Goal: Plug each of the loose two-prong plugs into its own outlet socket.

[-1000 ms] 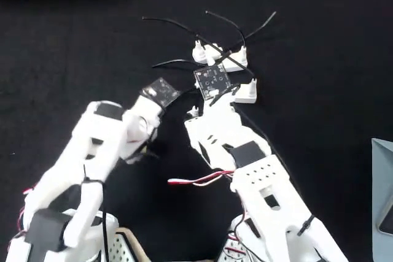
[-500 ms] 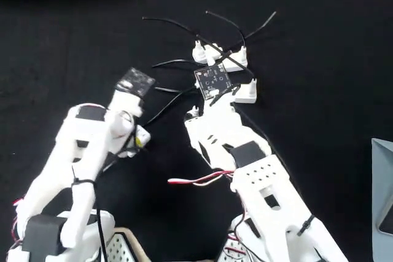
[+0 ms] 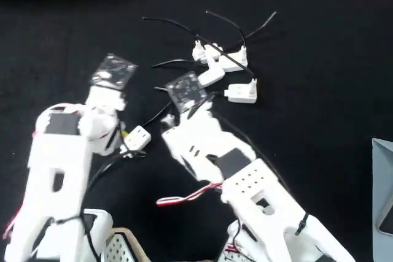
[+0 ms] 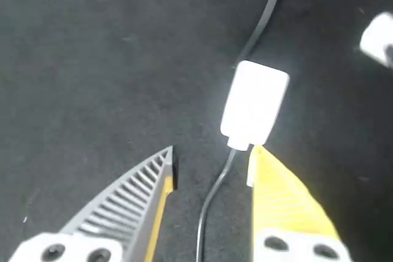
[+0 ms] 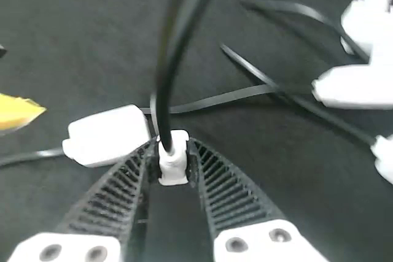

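Note:
My right gripper is shut on a small white two-prong plug, whose black cable runs up away from it. Just ahead of it a white outlet socket lies on the black table. My left gripper is open and straddles that socket's thin cable, its yellow fingertip close to the socket. In the high view the socket lies between the two arms.
Four more white plug and socket pieces lie at the back centre with black cables fanning outward. A grey box stands at the right edge. The black table stretches far right.
My left arm has swung left and risen. My right arm has shifted left with the plug toward the socket, uncovering a white piece behind it.

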Available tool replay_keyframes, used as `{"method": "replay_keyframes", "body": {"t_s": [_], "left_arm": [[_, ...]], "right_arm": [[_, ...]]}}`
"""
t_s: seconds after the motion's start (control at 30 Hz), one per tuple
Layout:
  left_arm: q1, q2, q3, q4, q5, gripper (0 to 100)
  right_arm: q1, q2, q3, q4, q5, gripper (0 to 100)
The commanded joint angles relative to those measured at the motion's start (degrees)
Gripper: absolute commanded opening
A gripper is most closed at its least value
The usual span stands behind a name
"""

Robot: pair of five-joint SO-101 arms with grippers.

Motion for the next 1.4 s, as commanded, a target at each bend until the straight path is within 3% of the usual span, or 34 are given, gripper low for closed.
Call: {"method": "replay_keyframes", "body": {"t_s": [0.0,0.17,0.37,0.57,1.37], "left_arm": [[-6.4,-12.5,6.1,-1.2,3.6,21],[-14.7,-23.0,18.7,-9.9,7.4,21],[-17.4,-30.1,29.5,-16.9,9.9,21],[-17.2,-33.1,32.2,-17.2,10.9,21],[-17.5,-33.4,34.1,-17.3,10.7,21]], "right_arm": [[-4.5,3.2,-0.7,-5.9,0.6,1.2],[-7.0,10.5,-3.7,-9.9,0.6,1.2],[-7.9,17.3,-4.7,-16.0,1.9,1.2],[-7.6,21.8,-5.7,-21.0,2.6,1.2],[-5.5,30.5,-8.7,-20.4,5.9,1.1]]}}
